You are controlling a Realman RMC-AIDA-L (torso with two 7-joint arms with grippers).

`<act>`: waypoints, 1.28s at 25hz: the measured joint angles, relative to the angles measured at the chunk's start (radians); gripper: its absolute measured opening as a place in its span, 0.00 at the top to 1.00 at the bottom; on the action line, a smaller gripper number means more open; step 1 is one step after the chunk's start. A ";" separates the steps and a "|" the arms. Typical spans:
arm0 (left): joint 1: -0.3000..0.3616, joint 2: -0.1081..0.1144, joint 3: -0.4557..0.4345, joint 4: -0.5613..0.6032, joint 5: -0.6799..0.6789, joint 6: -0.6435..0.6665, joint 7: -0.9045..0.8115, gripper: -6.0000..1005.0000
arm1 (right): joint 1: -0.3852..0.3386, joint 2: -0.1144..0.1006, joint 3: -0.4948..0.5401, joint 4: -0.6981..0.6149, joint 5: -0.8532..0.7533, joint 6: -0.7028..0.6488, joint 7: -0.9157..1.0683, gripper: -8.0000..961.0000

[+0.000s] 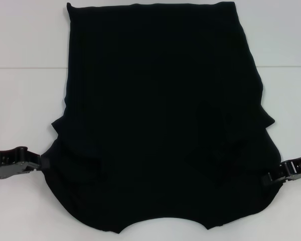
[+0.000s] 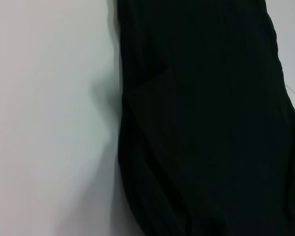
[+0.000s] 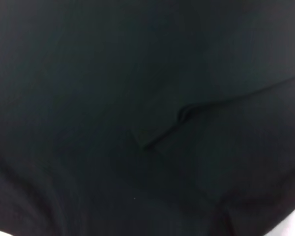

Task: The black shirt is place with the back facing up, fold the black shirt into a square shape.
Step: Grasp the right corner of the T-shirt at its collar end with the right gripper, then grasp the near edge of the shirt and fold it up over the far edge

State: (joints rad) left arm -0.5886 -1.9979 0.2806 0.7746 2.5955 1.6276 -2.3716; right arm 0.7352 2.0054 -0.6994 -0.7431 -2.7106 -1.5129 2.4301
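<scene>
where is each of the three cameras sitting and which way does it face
Head view: on the robot's head, looking forward and down at the black shirt spread on the white table; the left gripper and right gripper show at the shirt's two side edges.
Left wrist view: on the left arm's wrist, looking at the shirt's edge and bare table; no part of the robot shows.
Right wrist view: on the right arm's wrist, close over the shirt's creased cloth; no part of the robot shows.
Shared: all three show the shirt.

The white table carries one thing only. The black shirt lies spread flat across its middle, reaching the near edge.
</scene>
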 joint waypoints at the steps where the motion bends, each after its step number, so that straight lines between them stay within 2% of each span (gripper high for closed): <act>1: 0.000 0.000 0.000 0.000 0.000 0.000 0.000 0.97 | 0.000 -0.001 0.000 0.000 0.000 -0.003 0.001 0.51; 5: -0.004 -0.001 0.004 0.000 0.000 0.000 -0.001 0.97 | 0.000 -0.005 0.000 0.001 -0.001 -0.008 0.008 0.69; 11: -0.005 -0.001 0.005 0.000 0.000 0.001 0.000 0.97 | -0.007 -0.010 0.006 -0.005 -0.002 -0.006 0.023 0.90; 17: -0.005 -0.001 0.028 0.000 0.000 0.030 0.018 0.97 | -0.012 -0.013 0.013 -0.010 0.001 -0.014 0.024 0.91; 21: -0.010 -0.001 0.068 0.003 0.000 0.104 0.047 0.97 | -0.026 -0.015 0.013 -0.034 -0.003 -0.070 0.025 0.92; 30: 0.015 -0.003 0.104 0.040 0.047 0.327 0.115 0.97 | -0.165 0.000 0.010 -0.232 -0.008 -0.257 0.046 0.93; 32: 0.022 -0.006 0.109 0.042 0.072 0.337 0.123 0.97 | -0.199 0.005 0.011 -0.262 -0.008 -0.289 0.046 0.93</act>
State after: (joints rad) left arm -0.5666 -2.0044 0.3897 0.8169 2.6673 1.9642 -2.2482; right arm 0.5362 2.0104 -0.6880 -1.0046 -2.7183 -1.8024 2.4760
